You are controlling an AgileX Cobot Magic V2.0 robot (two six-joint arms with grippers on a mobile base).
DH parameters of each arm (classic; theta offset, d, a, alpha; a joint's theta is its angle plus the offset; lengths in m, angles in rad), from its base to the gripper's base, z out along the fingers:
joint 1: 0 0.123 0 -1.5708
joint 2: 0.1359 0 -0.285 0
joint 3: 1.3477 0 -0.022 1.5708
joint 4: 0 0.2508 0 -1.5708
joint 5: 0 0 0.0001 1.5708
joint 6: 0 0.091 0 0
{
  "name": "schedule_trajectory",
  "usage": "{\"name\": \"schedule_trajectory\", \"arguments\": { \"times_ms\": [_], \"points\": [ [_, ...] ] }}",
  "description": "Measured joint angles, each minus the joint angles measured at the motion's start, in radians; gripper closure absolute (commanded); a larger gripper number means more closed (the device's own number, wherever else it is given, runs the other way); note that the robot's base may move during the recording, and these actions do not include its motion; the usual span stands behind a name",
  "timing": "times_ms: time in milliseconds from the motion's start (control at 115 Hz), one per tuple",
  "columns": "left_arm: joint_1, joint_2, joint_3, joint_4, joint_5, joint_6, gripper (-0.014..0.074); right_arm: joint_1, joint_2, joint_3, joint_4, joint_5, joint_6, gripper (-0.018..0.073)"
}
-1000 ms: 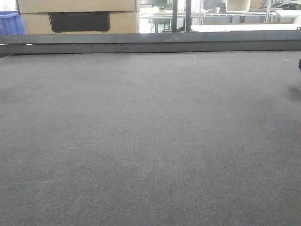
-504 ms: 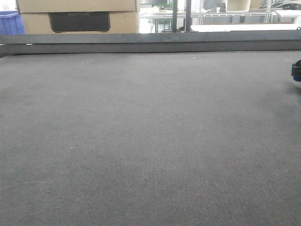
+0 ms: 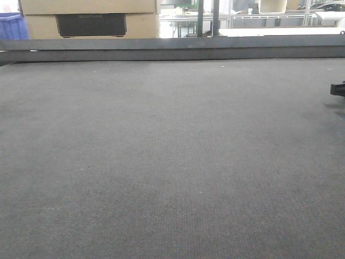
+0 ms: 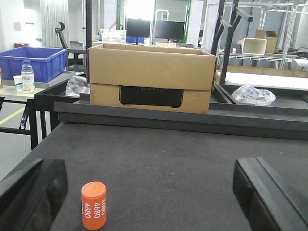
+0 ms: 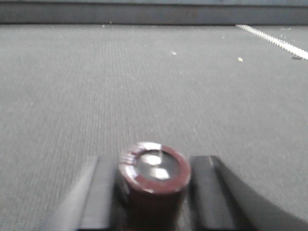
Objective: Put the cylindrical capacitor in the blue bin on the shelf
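Right gripper [image 5: 154, 166] clamps the capacitor [image 5: 154, 180], left gripper [image 4: 147, 180] hangs open; next I must reach the shelf bin.

Even indoor light, bg overexposed, right wrist view blurry, soft shadows

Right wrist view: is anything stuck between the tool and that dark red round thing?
No, nothing visible. The cylindrical capacitor stands right between the right tool's fingers, which appear to press its sides. The picture is blurry.
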Motion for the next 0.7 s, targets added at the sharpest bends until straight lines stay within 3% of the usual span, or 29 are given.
{"name": "schedule_trajectory", "arguments": {
  "times_ms": [87,191,452,704],
  "points": [
    [0.000,0.000,0.000,0.000,0.000,0.000,-0.0006,0.000,0.000,0.000,0.000,0.004,0.000,0.0644],
    [0.000,0.000,0.000,0.000,0.000,0.000,-0.0006,0.000,0.001,0.000,0.000,0.006,0.000,0.0713],
    [0.000,0.035,0.000,0.002,0.000,0.000,-0.0005,0.000,-0.071,0.000,-0.014,0.076,0.000,0.0721],
    [0.000,0.228,0.051,0.004,-0.054,0.000,-0.0005,0.020,-0.281,0.000,-0.057,0.225,0.000,0.0721]
  ]
}}
